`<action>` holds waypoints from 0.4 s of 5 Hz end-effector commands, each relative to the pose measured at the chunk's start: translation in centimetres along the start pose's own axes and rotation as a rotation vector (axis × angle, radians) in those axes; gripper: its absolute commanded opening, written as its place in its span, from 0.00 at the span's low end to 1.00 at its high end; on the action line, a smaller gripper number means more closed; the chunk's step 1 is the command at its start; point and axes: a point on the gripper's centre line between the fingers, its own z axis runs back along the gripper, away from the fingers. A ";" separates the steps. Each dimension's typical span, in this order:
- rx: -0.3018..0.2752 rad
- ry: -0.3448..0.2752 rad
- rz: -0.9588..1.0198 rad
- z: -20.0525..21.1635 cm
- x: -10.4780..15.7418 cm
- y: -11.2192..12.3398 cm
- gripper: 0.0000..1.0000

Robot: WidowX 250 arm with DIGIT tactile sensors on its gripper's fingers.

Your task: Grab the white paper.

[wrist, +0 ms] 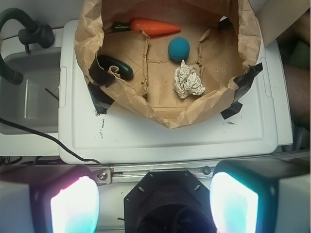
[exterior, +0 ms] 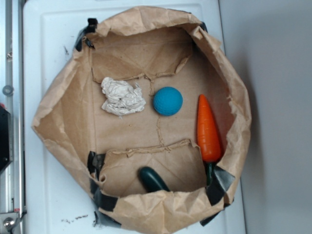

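Exterior view: you are looking straight down into an opened-out brown paper bag [exterior: 58, 117] whose crumpled walls ring a flat brown floor, the whole resting on a white moulded plastic bench [exterior: 44, 44]. The crumpled wad of white paper [exterior: 123, 97] lies on the bag floor, left of centre in the frame. Just beside it to the right, with a narrow gap, sits a round blue textured ball [exterior: 167, 101]. Further right, an orange toy carrot [exterior: 208, 129] lies along the bag's right wall, tip pointing to the top of the frame. A dark green rounded object [exterior: 153, 179] shows at lower centre, partly hidden behind the bag's near wall. Strips of black tape [exterior: 222, 184] hold the bag's corners. The claw does not appear in this view.

Wrist view: the bag fills the upper centre of the frame. The white paper [wrist: 188, 81] lies near the bag's lower wall, right of centre, with the blue ball [wrist: 179, 48] just above it. The carrot [wrist: 154, 27] lies across the top, the dark green object [wrist: 115, 66] at left. The claw [wrist: 154, 199] hangs at the bottom edge, its two fingers [wrist: 73, 204] spread wide, pinching nothing, well apart from the paper.
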 end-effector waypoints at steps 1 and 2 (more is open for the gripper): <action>0.000 0.000 0.000 0.0 0.0 0.0 1.00; -0.039 -0.019 0.088 -0.6 1.3 -0.5 1.00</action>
